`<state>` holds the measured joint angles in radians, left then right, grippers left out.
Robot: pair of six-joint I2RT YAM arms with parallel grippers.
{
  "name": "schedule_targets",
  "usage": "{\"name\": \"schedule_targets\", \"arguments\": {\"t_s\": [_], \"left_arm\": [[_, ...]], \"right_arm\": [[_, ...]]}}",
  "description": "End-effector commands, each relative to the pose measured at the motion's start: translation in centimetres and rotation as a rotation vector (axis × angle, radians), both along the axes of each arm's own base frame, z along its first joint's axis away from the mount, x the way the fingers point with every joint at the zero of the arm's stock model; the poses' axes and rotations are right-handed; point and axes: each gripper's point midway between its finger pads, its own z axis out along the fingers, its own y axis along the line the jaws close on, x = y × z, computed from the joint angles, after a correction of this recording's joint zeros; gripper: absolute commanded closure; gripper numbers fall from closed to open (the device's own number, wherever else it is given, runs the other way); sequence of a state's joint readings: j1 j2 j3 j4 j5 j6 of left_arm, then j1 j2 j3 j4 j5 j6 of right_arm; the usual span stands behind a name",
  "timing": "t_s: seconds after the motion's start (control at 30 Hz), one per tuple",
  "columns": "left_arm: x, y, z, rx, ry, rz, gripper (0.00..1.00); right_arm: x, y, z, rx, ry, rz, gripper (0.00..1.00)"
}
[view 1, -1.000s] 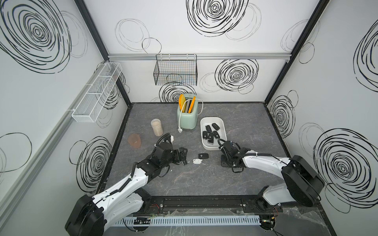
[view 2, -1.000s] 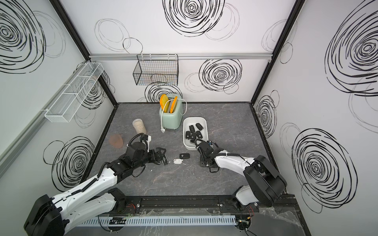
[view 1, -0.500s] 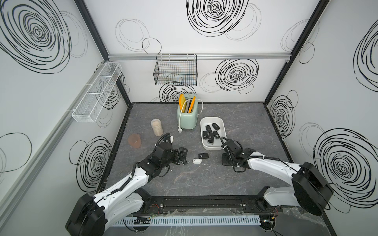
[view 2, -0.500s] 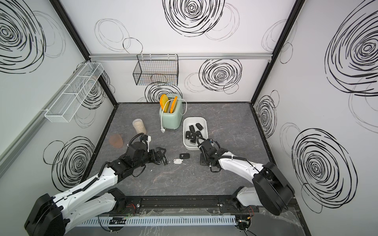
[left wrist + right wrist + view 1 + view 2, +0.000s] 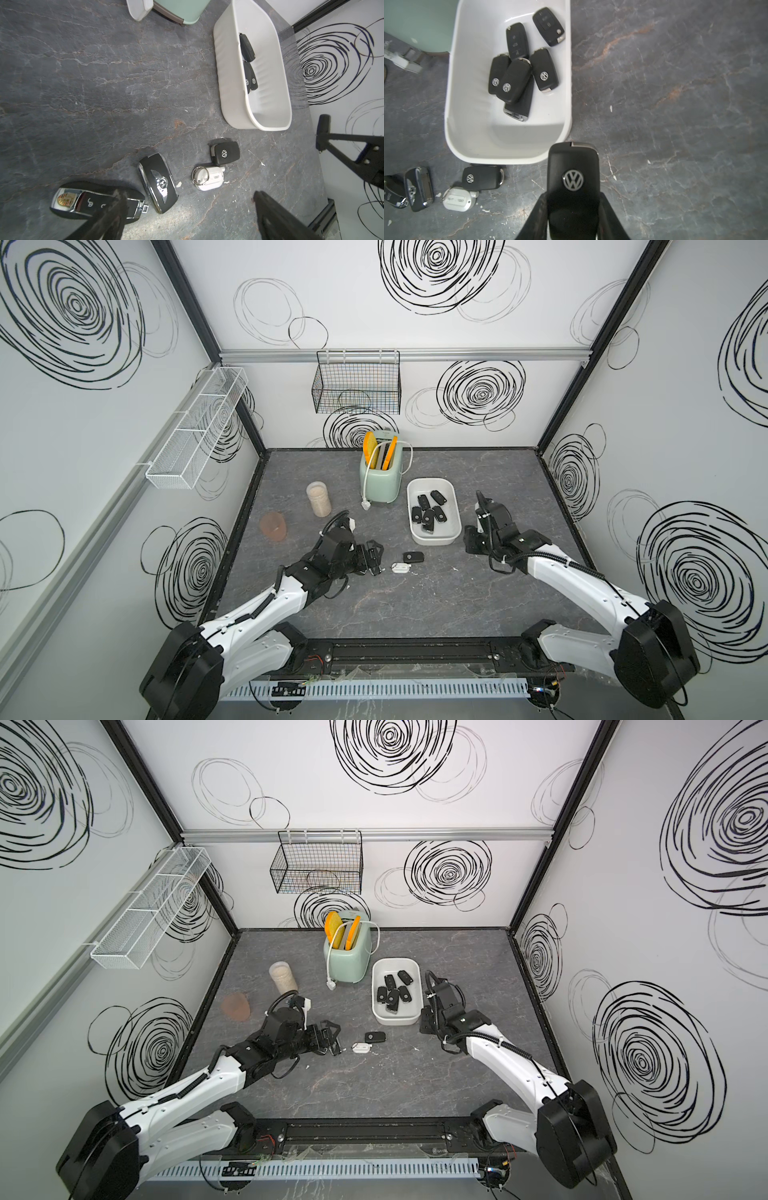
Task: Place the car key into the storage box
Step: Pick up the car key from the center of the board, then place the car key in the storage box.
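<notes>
Since a second before, the right arm had swung its big shoulder out to the side, while its tip stayed close by the near end of the storage box [image 5: 436,540]. The left arm had moved only a little.

The right gripper [image 5: 573,204] had its fingers [image 5: 536,209] pressed on the two thin sides of the car key [image 5: 572,164], badge up. The key sat just beside the box's near end and did not look to be over the inside yet. A pile of black keys [image 5: 517,70] lay in the box already.

The left gripper [image 5: 372,558] hung low over the table [image 5: 415,614] with its fingers wide apart, holding nothing. Three more black keys [image 5: 413,557] and a white tag [image 5: 401,569] lay near it.

The key looked small, light and hard — smooth plastic, so it could slip or twist. The thin sides seemed the best place to pinch it. A short drop into the box would likely not hurt it.
</notes>
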<state>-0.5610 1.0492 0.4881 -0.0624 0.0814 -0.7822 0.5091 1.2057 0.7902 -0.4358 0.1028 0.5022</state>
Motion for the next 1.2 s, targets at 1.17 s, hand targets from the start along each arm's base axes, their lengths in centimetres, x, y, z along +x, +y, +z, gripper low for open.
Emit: {"name": "schedule_targets", "arguments": {"t_s": [1.17], "left_arm": [[0.0, 2.3, 0.9, 0.008, -0.046, 0.046, 0.02]], "right_arm": [[10.6, 6.7, -6.5, -0.118, 0.093, 0.194, 0.7]]}}
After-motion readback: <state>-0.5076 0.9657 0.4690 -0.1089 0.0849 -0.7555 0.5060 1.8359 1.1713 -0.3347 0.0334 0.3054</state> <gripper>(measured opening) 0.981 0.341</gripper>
